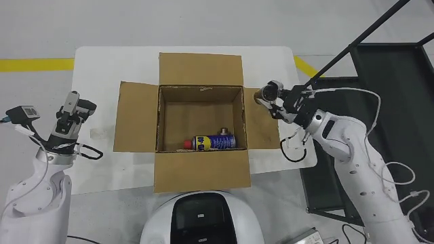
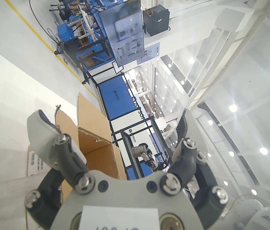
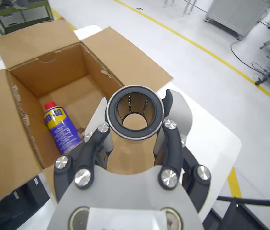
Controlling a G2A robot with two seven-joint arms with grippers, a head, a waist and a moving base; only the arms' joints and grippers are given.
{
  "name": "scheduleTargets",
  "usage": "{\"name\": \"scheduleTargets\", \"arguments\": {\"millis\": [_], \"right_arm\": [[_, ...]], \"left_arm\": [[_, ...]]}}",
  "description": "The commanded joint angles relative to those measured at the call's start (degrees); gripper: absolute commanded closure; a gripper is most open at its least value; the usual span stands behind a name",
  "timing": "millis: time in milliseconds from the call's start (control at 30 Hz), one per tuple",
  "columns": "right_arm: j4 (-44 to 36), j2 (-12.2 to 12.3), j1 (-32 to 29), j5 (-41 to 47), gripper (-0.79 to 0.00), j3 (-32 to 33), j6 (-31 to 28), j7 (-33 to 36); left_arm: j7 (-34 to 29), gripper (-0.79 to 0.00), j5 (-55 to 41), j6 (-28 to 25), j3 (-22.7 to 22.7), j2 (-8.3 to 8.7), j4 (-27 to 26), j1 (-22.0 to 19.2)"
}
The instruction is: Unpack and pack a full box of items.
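1. The left gripper [image 1: 78,104] sits at the left edge of the table [image 1: 102,68], just beside the left flap [image 1: 135,116] of the box [image 1: 201,68]. Its jaws are wide apart and hold nothing. If it goes for the box too low, it could bump that flap and push the whole box out of place.

2. The box is in the middle of the table with all its flaps folded out. One spray can [image 1: 213,141] lies on its side inside, against the near wall. The can is round, so a bump to the box could make it roll.

3. The right gripper [image 1: 270,96] is above the right flap [image 1: 261,125], not above the hole of the box. Its jaws are squeezed on a metal tube [image 3: 135,134], which is hollow and smooth.

4. The tube is shiny and round, so I think it could slip out. If it falls here, it would land on the flap or the table. Then it might roll off the right edge, which is near.

5. I cannot tell if the tube is going in or coming out. If it goes in too low, it could hit the right wall of the box. If it drops from high up, it could bang the spray can.
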Motion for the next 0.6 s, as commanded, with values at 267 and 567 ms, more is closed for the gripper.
{"name": "scheduleTargets", "arguments": {"millis": [267, 567], "right_arm": [[4.9, -1.2, 8.6, 7.5, 0.000, -11.3, -4.5, 7.5], [4.9, -1.2, 8.6, 7.5, 0.000, -11.3, -4.5, 7.5]], "left_arm": [[0.0, -0.785, 0.0, 0.0, 0.0, 0.00, 0.0, 0.0], [0.0, -0.785, 0.0, 0.0, 0.0, 0.00, 0.0, 0.0]]}}
